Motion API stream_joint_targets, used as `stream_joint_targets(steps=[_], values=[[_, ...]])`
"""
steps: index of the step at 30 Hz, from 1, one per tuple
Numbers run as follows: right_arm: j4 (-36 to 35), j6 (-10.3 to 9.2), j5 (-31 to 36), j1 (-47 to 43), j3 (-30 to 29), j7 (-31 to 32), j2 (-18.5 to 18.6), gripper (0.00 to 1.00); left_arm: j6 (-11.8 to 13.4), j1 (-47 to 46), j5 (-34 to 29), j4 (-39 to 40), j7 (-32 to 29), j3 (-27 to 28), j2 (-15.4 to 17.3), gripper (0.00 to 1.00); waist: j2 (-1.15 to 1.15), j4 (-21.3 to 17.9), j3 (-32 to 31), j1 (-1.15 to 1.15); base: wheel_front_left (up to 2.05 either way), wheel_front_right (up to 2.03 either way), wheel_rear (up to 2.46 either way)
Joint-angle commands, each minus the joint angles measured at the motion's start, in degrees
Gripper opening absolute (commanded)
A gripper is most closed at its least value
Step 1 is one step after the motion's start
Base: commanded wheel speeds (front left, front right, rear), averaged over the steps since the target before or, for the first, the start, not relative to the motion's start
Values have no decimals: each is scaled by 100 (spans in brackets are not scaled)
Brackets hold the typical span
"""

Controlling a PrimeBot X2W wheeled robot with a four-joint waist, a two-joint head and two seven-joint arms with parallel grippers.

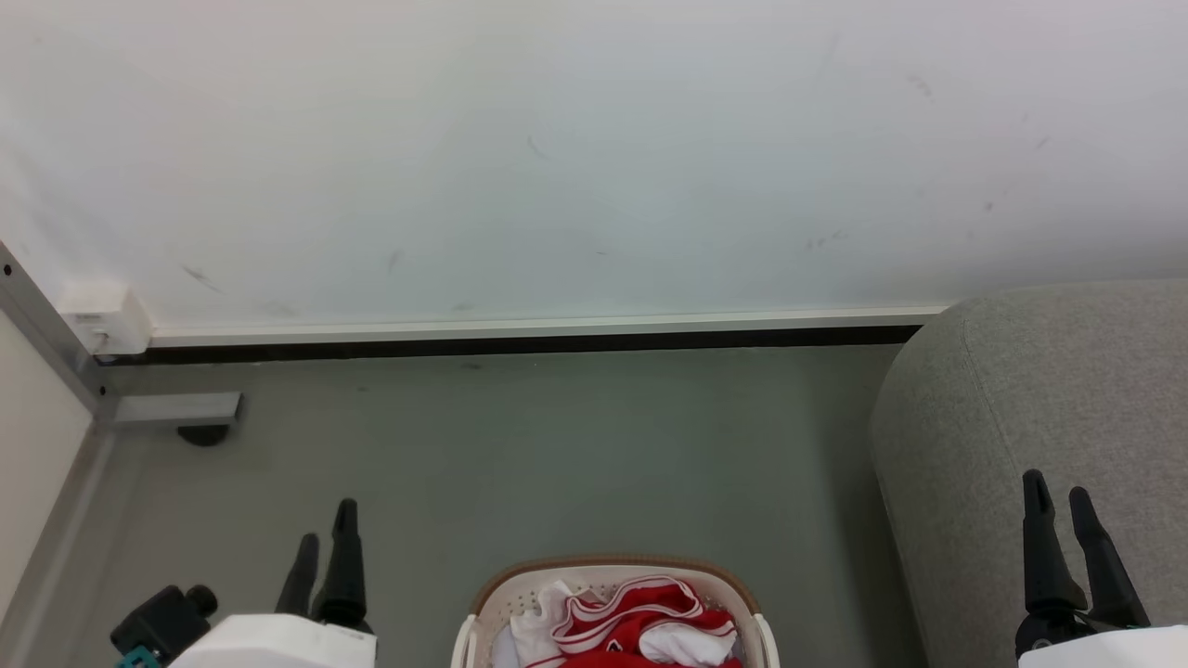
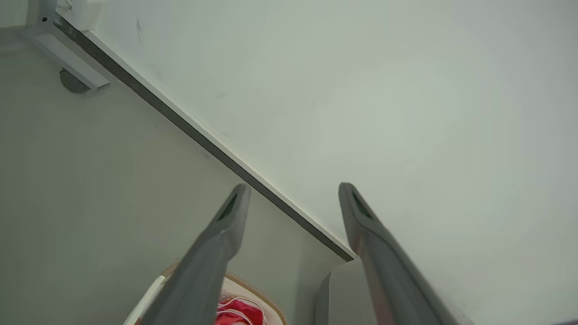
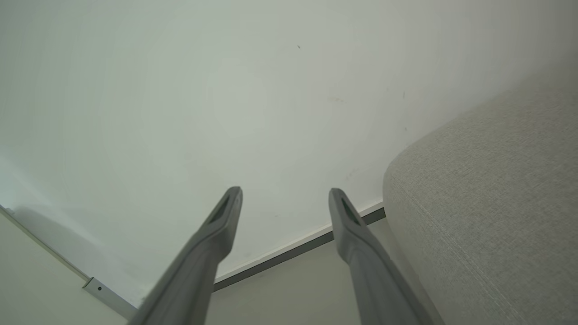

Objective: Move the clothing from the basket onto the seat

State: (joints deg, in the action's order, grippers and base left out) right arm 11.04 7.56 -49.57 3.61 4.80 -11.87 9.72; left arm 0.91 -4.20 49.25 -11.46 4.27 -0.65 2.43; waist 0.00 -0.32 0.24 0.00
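Observation:
The cream-white basket (image 1: 613,572) with a brown woven rim stands on the floor at the bottom centre of the head view. Red clothing (image 1: 640,617) with white stripes lies bunched inside it, beside some white cloth. The grey seat (image 1: 1021,399) rises at the right. My left gripper (image 1: 325,524) is open and empty, left of the basket. My right gripper (image 1: 1058,492) is open and empty in front of the seat. In the left wrist view the left gripper (image 2: 293,189) points at the wall, with the basket (image 2: 253,291) and clothing (image 2: 237,313) low between its fingers. The right gripper (image 3: 285,193) points at the wall beside the seat (image 3: 487,203).
A white wall (image 1: 557,158) with a dark skirting strip (image 1: 520,345) closes off the floor ahead. A grey metal frame (image 1: 56,353) with a foot (image 1: 202,433) and a white box (image 1: 104,315) stands at the left corner. Grey floor (image 1: 557,455) lies between wall and basket.

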Motion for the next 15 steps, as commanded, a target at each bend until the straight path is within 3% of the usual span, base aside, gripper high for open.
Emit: stream_joint_targets(steps=[1, 15], values=[[-46, -5, 280, 51, -80, -41, 11, 100, 26, -60, -296, 47, 62, -22, 43, 100, 0, 0, 1, 0, 0, 0, 0], [27, -7, 1568, 24, -256, -109, -155, 100, 108, -43, -1392, 161, 308, -174, 49, 100, 0, 5, 11, 0, 0, 0, 0]])
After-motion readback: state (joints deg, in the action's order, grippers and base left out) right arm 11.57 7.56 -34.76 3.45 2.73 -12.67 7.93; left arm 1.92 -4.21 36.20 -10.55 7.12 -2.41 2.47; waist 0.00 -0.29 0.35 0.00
